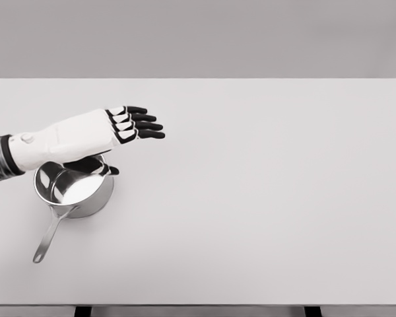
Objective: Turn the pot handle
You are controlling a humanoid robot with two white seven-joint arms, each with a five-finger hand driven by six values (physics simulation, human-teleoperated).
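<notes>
— Saucepan [76,189] placement?
— Left part of the white table [264,198], steel, upright, its handle [48,238] pointing toward the near-left edge.
— And the left hand [102,132]?
— Just above the pan's far rim, fingers [142,124] stretched flat and loose, thumb [96,165] at the rim, grasping nothing.

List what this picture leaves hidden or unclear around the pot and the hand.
- Head view: the far rim of the pot is covered by the left hand.
- Whether the thumb touches the rim: not clear from this angle.
- The left arm is cut off by the left edge.
- The right arm is out of view.
- The handle shows fully.
</notes>
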